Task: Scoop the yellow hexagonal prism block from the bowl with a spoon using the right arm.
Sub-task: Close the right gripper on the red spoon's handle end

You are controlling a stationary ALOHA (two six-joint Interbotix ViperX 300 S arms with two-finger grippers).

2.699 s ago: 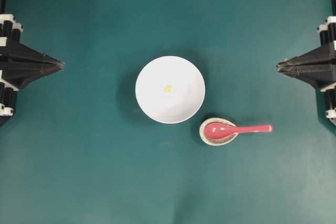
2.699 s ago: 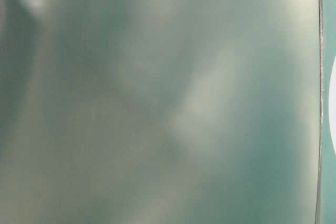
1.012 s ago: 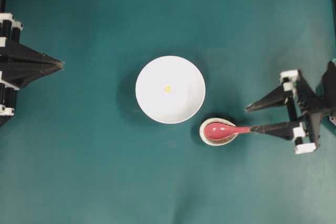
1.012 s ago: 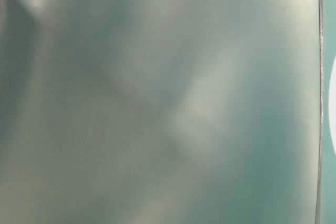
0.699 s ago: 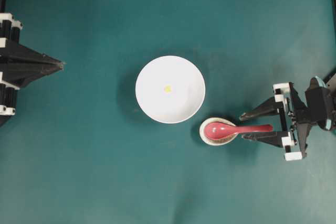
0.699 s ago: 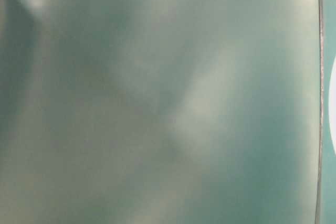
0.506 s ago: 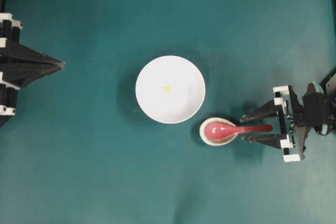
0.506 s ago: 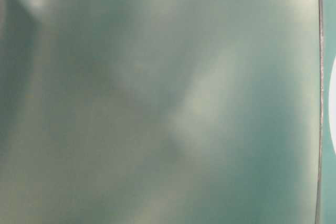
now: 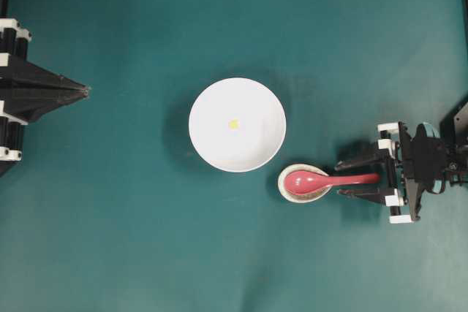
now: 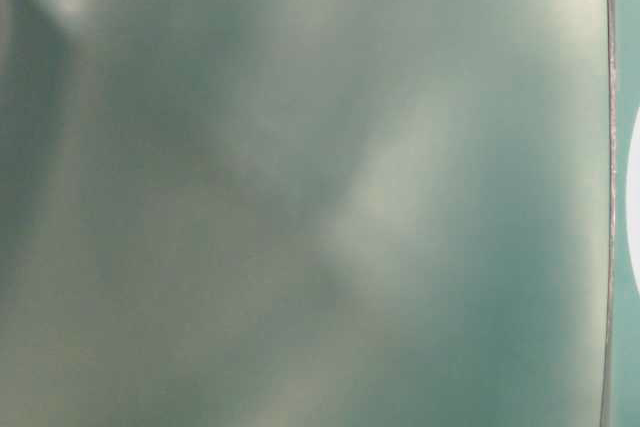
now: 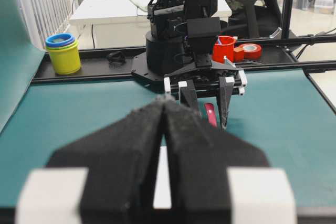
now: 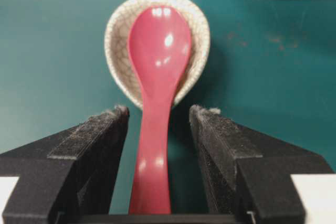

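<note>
Straddling the straight flat handle of the glossy pink-red soup spoon (image 12: 155, 103), our right gripper (image 12: 156, 111) stands released, its black foam-padded fingers (image 12: 100, 129) spread on either side of the handle with a gap on each side and no contact that we can see. The spoon's oval scoop lies ahead of the fingertips, cradled in a small speckled beige teardrop-shaped dish (image 12: 116, 45) on the green tabletop (image 9: 131, 239). Beyond that dish and off to one side of the gripper's line, well apart from the fingers, sits the large round plain white bowl (image 9: 219, 144), and near its middle lies the tiny bright yellow hexagonal prism block (image 9: 233, 124).

We judge the spoon to be stiff, light and slick: the glaze throws sharp highlights, so it could slip or swivel between the pads if pinched loosely. The flat handle offers the best purchase, and we would take it across its narrow width, toward the rear part that already lies between the fingers, squarely, so the scoop stays level. Lifting may drag the little dish along or tip it, since the scoop rests inside. The block is far smaller than the scoop and will likely skate on the smooth bowl floor, so a low, shallow sweep seems called for.

Our left gripper (image 11: 163, 109) is parked far across the tabletop, clenched and empty.
</note>
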